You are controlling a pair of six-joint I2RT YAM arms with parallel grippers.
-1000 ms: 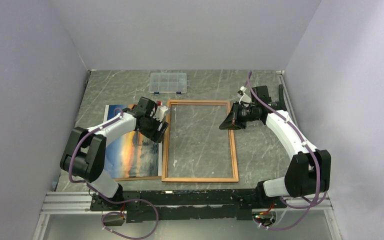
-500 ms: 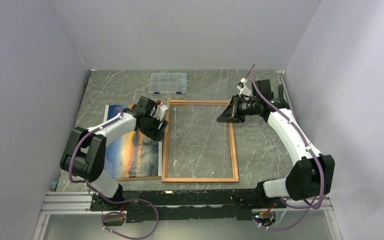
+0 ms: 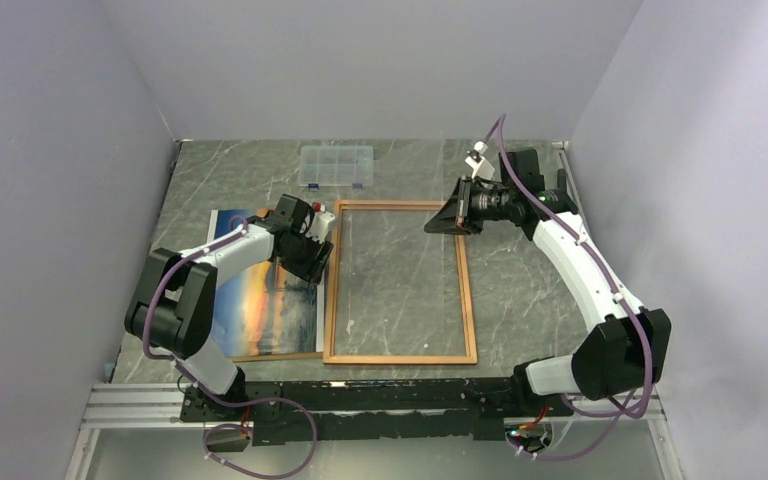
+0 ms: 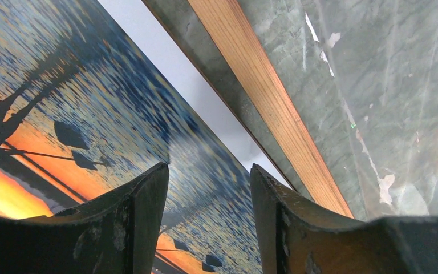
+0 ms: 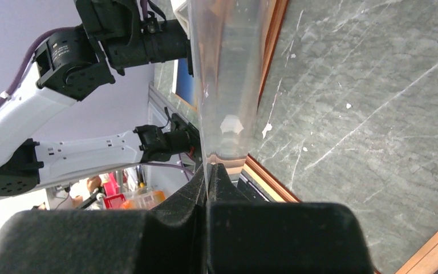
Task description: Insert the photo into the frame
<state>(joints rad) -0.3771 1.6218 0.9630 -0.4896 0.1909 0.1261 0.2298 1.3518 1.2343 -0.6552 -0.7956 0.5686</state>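
I took the frame (image 3: pixel 401 357) as my landmark. It lay flat on the marble table (image 3: pixel 520 300), its long sides running away from the arm bases.

The photo (image 3: pixel 260 300) lay face up just left of the frame, on a brown backing board (image 3: pixel 270 356) that showed along its near edge. In the left wrist view the photo's right edge ran alongside the frame's left rail, close to it but apart, with a thin strip of table between them.

My left gripper (image 4: pixel 208 171) sat low over that right edge of the photo, next to the far half of the frame's left rail. Its jaws stood apart with the print visible between the fingers (image 4: pixel 142 228). I could not tell whether the tips touched the paper.

My right gripper (image 5: pixel 211 168) was at the frame's far right corner, above the rail. Its jaws were pressed together on the edge of the clear pane (image 5: pixel 228 85), which sloped down from the fingertips at a tilt over the frame's opening.

A small clear compartment box (image 3: pixel 336 166) sat beyond the frame's far left corner, well apart from it.
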